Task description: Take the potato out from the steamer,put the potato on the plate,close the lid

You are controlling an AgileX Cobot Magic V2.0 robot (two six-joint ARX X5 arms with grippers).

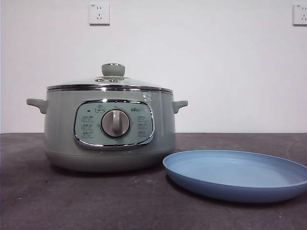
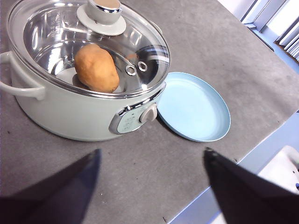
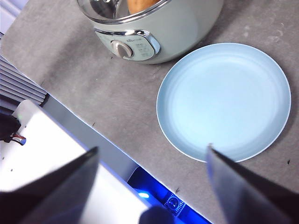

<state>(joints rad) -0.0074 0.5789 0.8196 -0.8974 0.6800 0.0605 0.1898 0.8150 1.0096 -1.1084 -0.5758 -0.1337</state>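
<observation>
Hovering released, my left tool hangs over the worktop with the steamer ahead, potato inside under the lid. My right tool, jaws apart, hangs above the plate.

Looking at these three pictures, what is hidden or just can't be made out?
- The potato: hidden in the front view by the steamer's solid wall.
- Panel labels around the dial: too small and blurred to read in every view.
- The lid: cut off by the right wrist picture's edge.
- The plate's right side: cut off by the front view's edge.
</observation>
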